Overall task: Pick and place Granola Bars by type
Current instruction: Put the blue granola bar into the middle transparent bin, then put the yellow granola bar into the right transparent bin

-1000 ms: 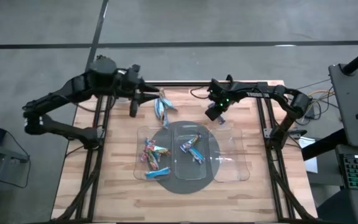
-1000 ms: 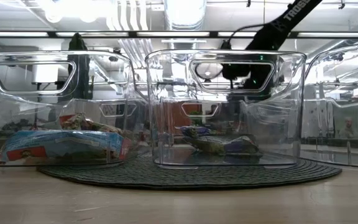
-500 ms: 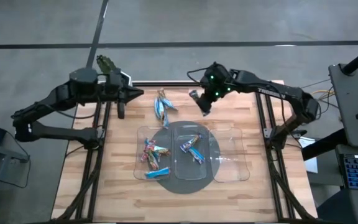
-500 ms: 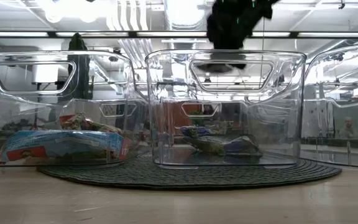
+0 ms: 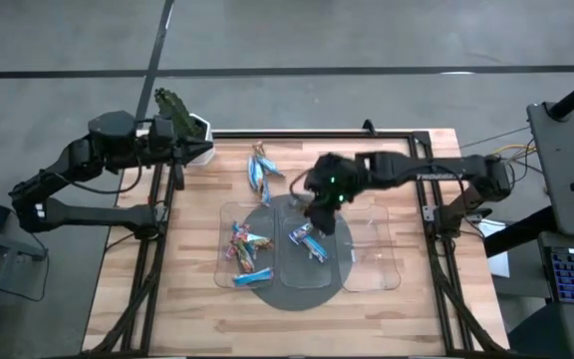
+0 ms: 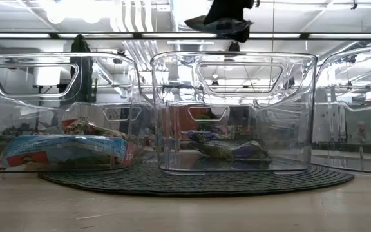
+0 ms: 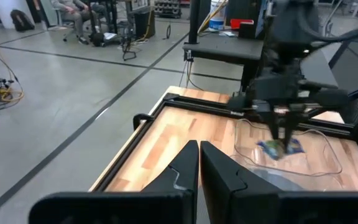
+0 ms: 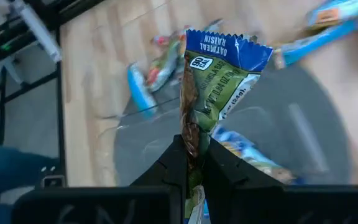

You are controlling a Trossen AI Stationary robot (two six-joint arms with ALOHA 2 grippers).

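My right gripper (image 5: 322, 206) is shut on a blue-and-green granola bar (image 8: 219, 78) and hovers above the middle clear tray (image 5: 305, 279). In the low view the bar (image 6: 221, 24) shows high above that tray's rim. Blue bars (image 5: 308, 239) lie in the middle tray. Red-pink bars and a light blue one (image 5: 244, 249) lie in the left tray (image 5: 222, 234). A few loose blue bars (image 5: 259, 170) lie flat on the table beyond the trays. My left gripper (image 5: 195, 153) is shut with nothing in it, back at the table's far left corner. My right gripper pinches the bar's wrapper near one end (image 8: 192, 144) between its two fingers, which slant down from above. The rest of the bar sticks out past the fingertips to its crimped blue end (image 8: 229, 46). It is lifted clear above the middle tray.
Three clear trays stand side by side on a dark round mat (image 5: 292, 294); the right tray (image 5: 375, 254) holds nothing that I can see. A black frame rail (image 5: 297, 132) runs along the table's far edge. A potted plant (image 5: 172, 105) stands beyond the far left corner.
My right gripper has risen with the bar from low over the table's far right part. It has swung toward the near edge until it is above the middle tray. My left arm has drawn back toward the table's left edge.
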